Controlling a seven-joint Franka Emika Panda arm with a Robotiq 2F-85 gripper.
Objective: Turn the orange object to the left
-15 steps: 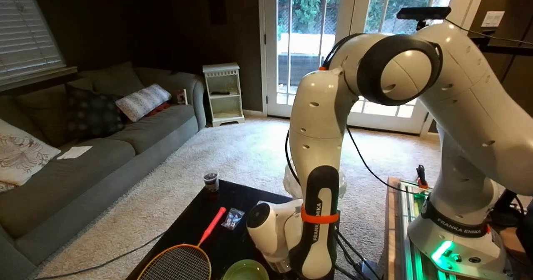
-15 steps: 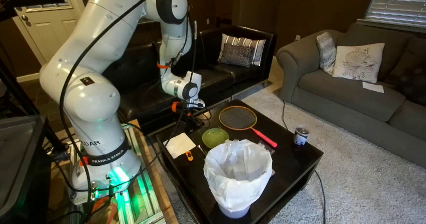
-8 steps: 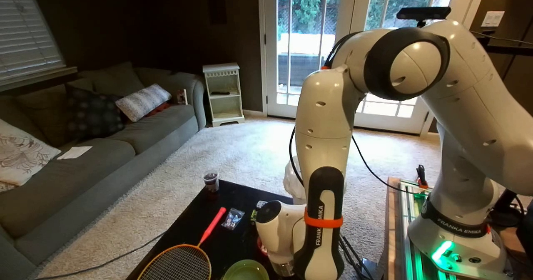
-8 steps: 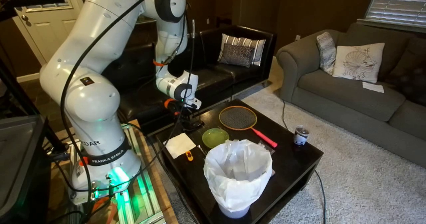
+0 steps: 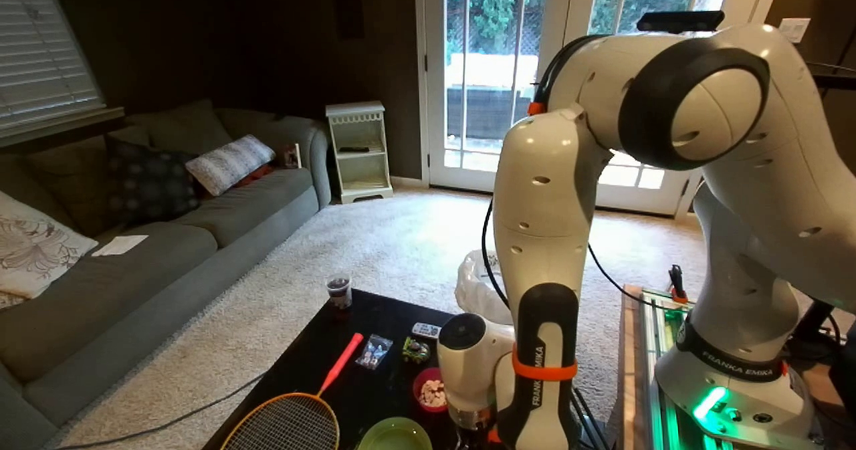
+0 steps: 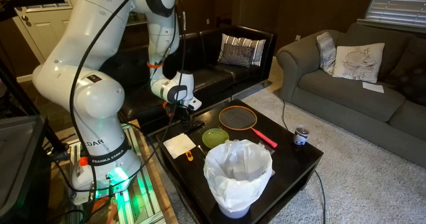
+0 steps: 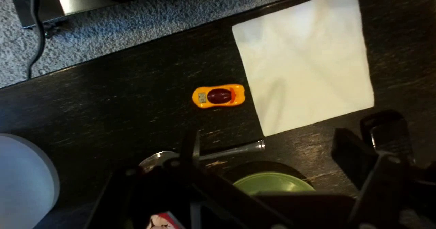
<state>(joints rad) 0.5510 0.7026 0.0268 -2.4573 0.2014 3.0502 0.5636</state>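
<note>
The only roundish reddish thing is a red-pink bowl (image 5: 431, 391) holding pale pieces; I cannot tell if it is the orange object. It stands near the green bowl (image 5: 394, 436), which also shows in an exterior view (image 6: 215, 138) and the wrist view (image 7: 272, 183). A small flat yellow-orange toy car (image 7: 218, 96) lies beside the white paper (image 7: 306, 62); it also shows in an exterior view (image 6: 189, 155). My gripper (image 7: 267, 144) is open and empty above the table, its fingers spread either side of the green bowl in the wrist view.
A silver spoon (image 7: 238, 150) lies by the paper. The lined bin (image 6: 238, 177) stands on the near table side. A racket (image 6: 238, 117), a cup (image 6: 300, 135), a remote (image 5: 426, 330), a green toy (image 5: 416, 350) and a small packet (image 5: 374, 351) are around.
The arm has drawn back toward its base, right in an exterior view, uncovering the red-pink bowl, green toy and remote. The wrist has tilted more downward. The table's things have not visibly moved.
</note>
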